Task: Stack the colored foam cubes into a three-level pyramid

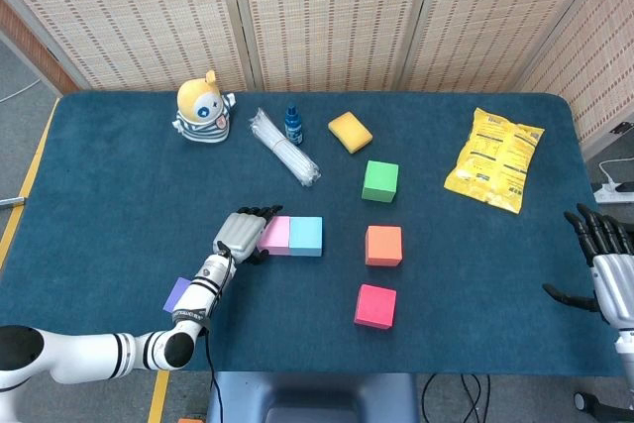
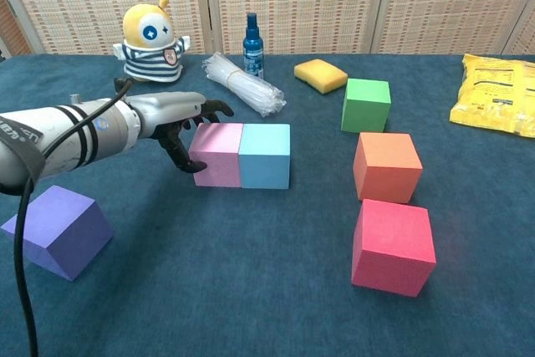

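A pink cube (image 2: 216,154) and a light blue cube (image 2: 265,155) sit side by side, touching, at the table's middle (image 1: 274,235) (image 1: 306,236). My left hand (image 2: 180,121) (image 1: 241,232) has its opening fingers around the pink cube's front and back, holding nothing. A purple cube (image 2: 57,230) (image 1: 177,294) lies near the front left, under my forearm. Green (image 2: 367,104) (image 1: 380,180), orange (image 2: 387,166) (image 1: 383,245) and red (image 2: 394,245) (image 1: 375,305) cubes form a column on the right. My right hand (image 1: 604,264) hovers open at the table's right edge.
Along the back stand a yellow plush toy (image 1: 203,107), a bundle of clear straws (image 1: 283,147), a blue spray bottle (image 1: 293,125) and a yellow sponge (image 1: 350,132). A yellow snack bag (image 1: 495,158) lies at the back right.
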Robot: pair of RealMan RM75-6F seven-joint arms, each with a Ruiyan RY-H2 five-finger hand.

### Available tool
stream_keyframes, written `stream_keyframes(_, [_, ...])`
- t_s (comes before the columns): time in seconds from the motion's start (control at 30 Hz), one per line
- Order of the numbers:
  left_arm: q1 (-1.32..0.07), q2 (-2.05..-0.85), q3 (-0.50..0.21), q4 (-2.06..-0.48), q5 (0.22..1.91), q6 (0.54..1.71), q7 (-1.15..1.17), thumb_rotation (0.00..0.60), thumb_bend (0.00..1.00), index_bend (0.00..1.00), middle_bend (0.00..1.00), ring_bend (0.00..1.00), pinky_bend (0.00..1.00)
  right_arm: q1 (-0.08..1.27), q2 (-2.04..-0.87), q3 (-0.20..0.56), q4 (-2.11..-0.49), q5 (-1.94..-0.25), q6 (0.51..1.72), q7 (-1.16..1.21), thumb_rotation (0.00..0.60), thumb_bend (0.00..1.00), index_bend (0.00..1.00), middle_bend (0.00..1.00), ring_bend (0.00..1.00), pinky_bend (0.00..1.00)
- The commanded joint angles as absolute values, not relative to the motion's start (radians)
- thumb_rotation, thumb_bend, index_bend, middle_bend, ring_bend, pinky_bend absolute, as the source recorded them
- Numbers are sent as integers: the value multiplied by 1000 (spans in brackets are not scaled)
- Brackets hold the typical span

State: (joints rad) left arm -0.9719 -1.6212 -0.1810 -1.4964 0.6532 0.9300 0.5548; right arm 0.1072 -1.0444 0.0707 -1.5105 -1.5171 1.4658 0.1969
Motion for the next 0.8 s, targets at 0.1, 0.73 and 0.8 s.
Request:
stream_keyframes(0.1, [-970,-1611,-175,-1508,652,929,557,600,369,20,93,102,178,108,-1045,71,-1512,-1521,1467,196,600,164,0,0,0,12])
stream_keyframes(0.73, [-826,-1379,-148,-1730,841,1068,426,600,372,0,0,0,125,264,-1054,70,-1575,-1572,1249,208,600,163,30,164,71,223])
stream_keyframes(0.8, [-805,-1348,-143,-1744,870,1081,405,600,372,0,0,0,122,302,-1074,82,-1586,-1555,1195,216,600,164,100,215,124,279])
